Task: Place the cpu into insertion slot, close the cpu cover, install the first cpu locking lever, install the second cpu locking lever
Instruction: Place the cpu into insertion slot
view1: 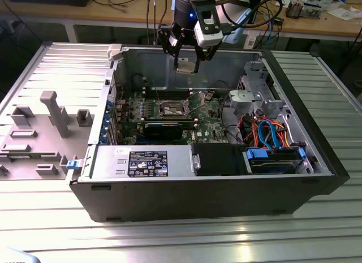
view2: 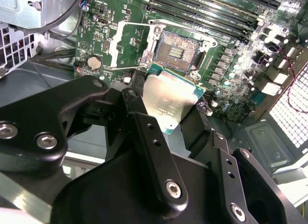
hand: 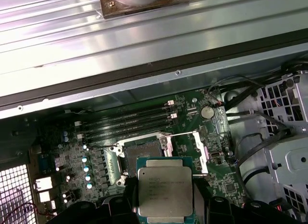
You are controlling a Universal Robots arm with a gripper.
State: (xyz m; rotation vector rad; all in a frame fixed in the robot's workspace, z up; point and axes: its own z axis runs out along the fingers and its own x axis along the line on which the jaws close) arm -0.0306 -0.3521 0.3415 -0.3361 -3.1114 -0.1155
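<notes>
Table (view1: 226,235): ribbed metal, carries open computer case (view1: 198,201).
Gripper (view1: 185,64): jaws clamp the cpu (view1: 185,67) by two opposite edges.
Exterior view: cpu hangs well above the insertion slot (view1: 172,109).
Second wrist view: slot uncovered below the jaws, cpu cover (view2: 114,49) swung open beside it.
Hidden: in first wrist view the cpu masks part of the slot.
Room: open air below the jaws.

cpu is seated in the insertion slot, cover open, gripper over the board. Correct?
No. The cpu isn't seated: the gripper holds it clear of the insertion slot, which sits empty in the second wrist view. The cpu cover open and the gripper over the board are right.
</notes>
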